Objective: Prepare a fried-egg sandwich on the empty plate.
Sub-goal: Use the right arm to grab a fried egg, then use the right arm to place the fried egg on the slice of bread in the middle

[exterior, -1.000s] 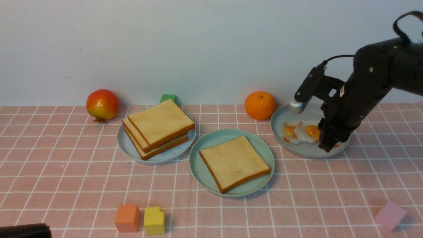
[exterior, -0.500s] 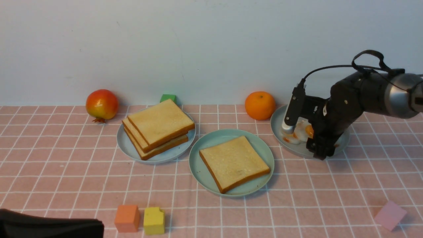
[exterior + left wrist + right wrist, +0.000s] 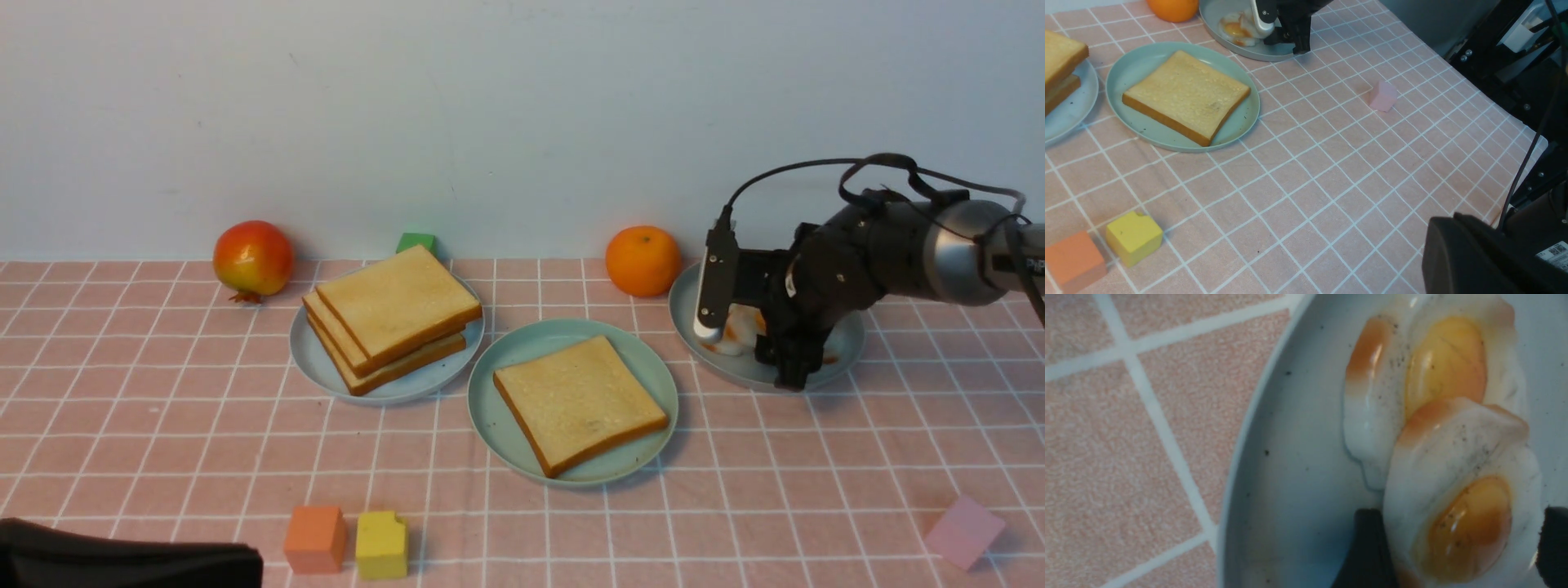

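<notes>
**Robot Reaches for Egg as Toast Waits**

Front view: a toast slice [image 3: 580, 404] lies on the mint-green plate [image 3: 494, 425]. Left wrist view: the left hand [image 3: 1447, 220] is closed. Right wrist view: the open right hand [image 3: 1457, 539] straddles a fried egg [image 3: 1429, 490]; closing and lifting should follow.

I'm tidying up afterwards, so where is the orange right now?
In the front view, the orange sits right of centre toward the back, just left of the egg plate.
</notes>
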You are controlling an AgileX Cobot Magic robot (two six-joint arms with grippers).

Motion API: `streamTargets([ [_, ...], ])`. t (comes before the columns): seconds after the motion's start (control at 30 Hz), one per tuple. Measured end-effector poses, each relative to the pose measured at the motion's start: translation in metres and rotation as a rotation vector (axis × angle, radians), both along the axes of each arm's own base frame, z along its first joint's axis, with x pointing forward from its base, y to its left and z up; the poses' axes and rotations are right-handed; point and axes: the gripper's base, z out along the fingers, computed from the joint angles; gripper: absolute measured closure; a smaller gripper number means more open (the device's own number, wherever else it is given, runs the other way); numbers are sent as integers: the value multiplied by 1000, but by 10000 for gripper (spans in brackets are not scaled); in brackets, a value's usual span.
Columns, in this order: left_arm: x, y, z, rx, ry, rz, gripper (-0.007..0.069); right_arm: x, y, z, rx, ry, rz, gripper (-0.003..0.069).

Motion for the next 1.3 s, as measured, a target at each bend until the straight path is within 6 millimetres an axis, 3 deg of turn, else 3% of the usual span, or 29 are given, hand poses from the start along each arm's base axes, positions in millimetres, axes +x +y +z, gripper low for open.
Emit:
streamTargets([
  [0.13, 0, 0, 0, -4, 4, -2, 612, 0, 0, -2, -1, 3, 0, 203],
  [0.17, 0, 0, 0, 0, 0, -4, 612, 0, 0, -3, -3, 6, 0, 258],
  [0.2, 0, 0, 0, 1, -2, -5, 612, 0, 0, -3, -3, 6, 0, 258],
  [0.37, 0, 0, 0, 9, -12, -10, 612, -1, 0, 0, -10, 12, 0, 508],
  [0.43, 0, 0, 0, 9, -12, -10, 612, -2, 0, 1, -16, 21, -5, 560],
  [0.57, 0, 0, 0, 9, -12, -10, 612, -7, 0, 12, -22, 28, -17, 571],
  [0.9, 0, 1, -3, 51, -21, -6, 612, -27, 4, 64, 39, 6, -124, 571],
  [1.03, 2, 4, -6, 82, -2, 21, 612, -55, 33, 103, 126, -17, -160, 574],
  [1.07, 2, 4, -6, 85, -4, 24, 612, -56, 36, 102, 128, -13, -160, 574],
  [1.13, 3, 6, -7, 95, 8, 53, 612, -82, 66, 117, 191, -8, -146, 574],
  [1.2, 5, 8, -8, 113, 5, 74, 612, -103, 90, 118, 228, 8, -121, 574],
  [1.3, 6, 10, -9, 138, -10, 93, 612, -132, 126, 106, 245, 45, -57, 574],
])
